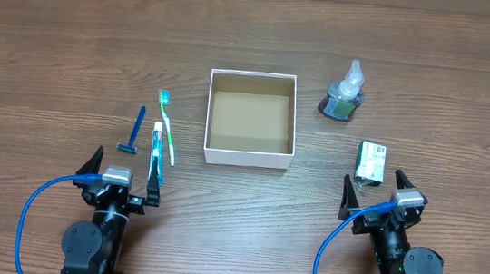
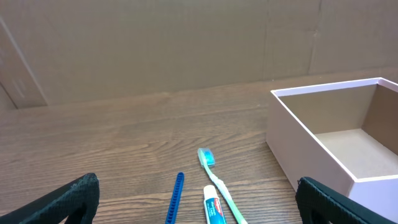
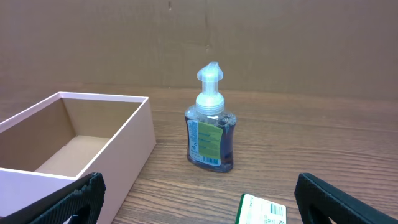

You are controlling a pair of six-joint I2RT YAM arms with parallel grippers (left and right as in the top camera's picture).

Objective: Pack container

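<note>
The container [image 1: 212, 152], a square white box with a brown inside, sits empty mid-table; it also shows in the left wrist view [image 2: 311, 144] and the right wrist view [image 3: 134, 140]. A green toothbrush [image 1: 167, 127], a small toothpaste tube [image 1: 157, 141] and a blue razor [image 1: 134, 131] lie to its left. A pump soap bottle [image 1: 344, 93] and a green-and-white packet [image 1: 371, 160] lie to its right. My left gripper [image 1: 124, 174] is open and empty just in front of the toothpaste. My right gripper [image 1: 375, 194] is open and empty just in front of the packet.
The wooden table [image 1: 72, 46] stretches around all objects. A cardboard wall [image 2: 186, 43] stands at the far edge. Blue cables loop beside both arm bases near the front edge.
</note>
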